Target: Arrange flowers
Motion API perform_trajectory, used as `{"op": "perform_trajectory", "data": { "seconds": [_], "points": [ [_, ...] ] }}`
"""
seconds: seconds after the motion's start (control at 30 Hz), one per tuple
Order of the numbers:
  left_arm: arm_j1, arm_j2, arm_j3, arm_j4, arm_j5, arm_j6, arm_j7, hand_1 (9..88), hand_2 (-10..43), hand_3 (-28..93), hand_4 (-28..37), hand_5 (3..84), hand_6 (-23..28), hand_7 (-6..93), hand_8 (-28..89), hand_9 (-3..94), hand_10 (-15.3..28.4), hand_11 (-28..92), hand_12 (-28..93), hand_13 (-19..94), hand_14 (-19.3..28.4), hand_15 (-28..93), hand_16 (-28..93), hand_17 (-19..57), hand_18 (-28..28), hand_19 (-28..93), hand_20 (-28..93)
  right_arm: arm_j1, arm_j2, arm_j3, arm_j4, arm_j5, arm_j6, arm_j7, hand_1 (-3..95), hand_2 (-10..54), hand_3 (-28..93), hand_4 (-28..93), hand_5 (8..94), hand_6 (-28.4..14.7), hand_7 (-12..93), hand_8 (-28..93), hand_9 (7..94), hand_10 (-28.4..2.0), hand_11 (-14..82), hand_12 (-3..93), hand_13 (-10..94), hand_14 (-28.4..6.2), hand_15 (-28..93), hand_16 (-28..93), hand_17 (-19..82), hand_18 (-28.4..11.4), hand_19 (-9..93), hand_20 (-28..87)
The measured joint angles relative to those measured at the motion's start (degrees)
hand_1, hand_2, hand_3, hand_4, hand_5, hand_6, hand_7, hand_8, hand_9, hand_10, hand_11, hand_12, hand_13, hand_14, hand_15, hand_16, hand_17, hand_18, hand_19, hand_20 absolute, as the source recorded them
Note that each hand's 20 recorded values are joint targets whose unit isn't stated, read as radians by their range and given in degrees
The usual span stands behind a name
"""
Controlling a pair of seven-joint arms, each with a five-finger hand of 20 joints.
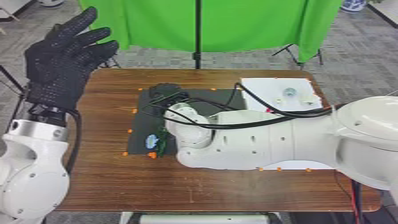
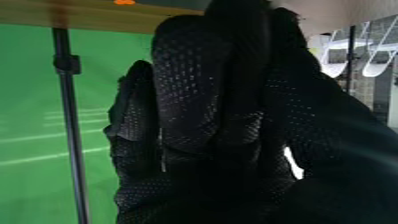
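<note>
Black-gloved left hand [image 1: 55, 67]: we see it raised, fingers extended.
White jointed right arm [image 1: 258, 145]: we find it stretched across the brown wooden table [image 1: 111, 187].
Bright green fabric curtain [image 1: 249, 27]: we see it beyond.

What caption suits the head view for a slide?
Flower-arranging task: right hand at the dark mat on the brown table, left hand raised at left.

On the table [image 1: 115, 192], a mat [image 1: 142, 122] is lying left of a sheet [image 1: 258, 90]. Near the mat's near left corner, an oval patch [image 1: 151, 141] is resting. A small round object [image 1: 290, 92] is sitting on the sheet's far part. Behind the table, a curtain [image 1: 155, 25] is hanging, a pole [image 1: 198, 30] standing near its middle.
</note>
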Motion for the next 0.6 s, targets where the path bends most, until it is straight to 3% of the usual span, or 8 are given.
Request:
{"op": "perform_trajectory", "data": {
  "seconds": [0.6],
  "points": [
    [0.7,0.10,-0.86,-0.13,-0.08,-0.04,0.03,21.3,9.4,77,-28.3,35.3,9.7,12.6,-9,30.4,20.0,28,10,24,27.6,53,-11,-5.9,25.4,67,5,-0.8,-0.2,0.9,-0.1,-1.4,-2.0,1.2,48.5,-9.5,58,-28,71.0,2.4,23,-3,86.4,-7.9,32.3,19.3,80,-3.7,60,20,39,-17.9,92,21]
  ]
}}
